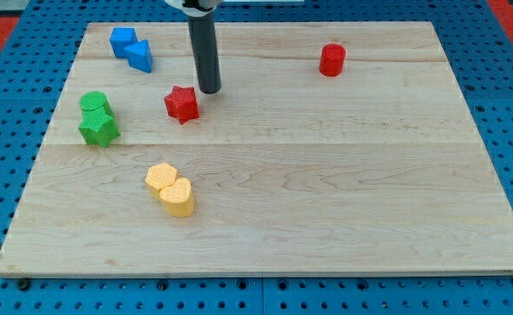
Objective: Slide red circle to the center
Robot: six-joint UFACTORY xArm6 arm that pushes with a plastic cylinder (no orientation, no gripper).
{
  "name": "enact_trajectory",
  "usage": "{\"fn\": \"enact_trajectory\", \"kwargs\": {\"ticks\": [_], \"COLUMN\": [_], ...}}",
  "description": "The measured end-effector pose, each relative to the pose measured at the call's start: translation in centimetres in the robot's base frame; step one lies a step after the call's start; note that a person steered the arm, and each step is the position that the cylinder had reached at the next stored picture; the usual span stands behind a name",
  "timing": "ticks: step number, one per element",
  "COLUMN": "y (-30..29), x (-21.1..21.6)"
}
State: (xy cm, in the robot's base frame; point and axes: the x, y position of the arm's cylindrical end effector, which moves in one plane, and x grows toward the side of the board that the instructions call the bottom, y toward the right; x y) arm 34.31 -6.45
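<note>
The red circle [332,59], a short cylinder, stands near the view's top right on the wooden board [326,175]. My tip [209,89] is at the upper left of the board, far to the left of the red circle. It sits just up and right of a red star [182,104], close to it; I cannot tell if they touch.
A blue cube [122,40] and a blue triangle [139,56] sit at top left. A green circle [94,104] and a green star [98,129] sit at the left edge. A yellow hexagon [161,178] and a yellow heart [178,197] touch at lower left.
</note>
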Motion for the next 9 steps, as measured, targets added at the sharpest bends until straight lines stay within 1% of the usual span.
{"fn": "enact_trajectory", "kwargs": {"ticks": [1,2,3,4,5,6,7,8,9], "y": [-1.8,-5.7,-5.7,1.0,12.8,25.1,29.4,25.7,19.9], "x": [1.7,3.8,4.2,4.4,4.1,1.9,-4.0,-9.4,-7.9]}}
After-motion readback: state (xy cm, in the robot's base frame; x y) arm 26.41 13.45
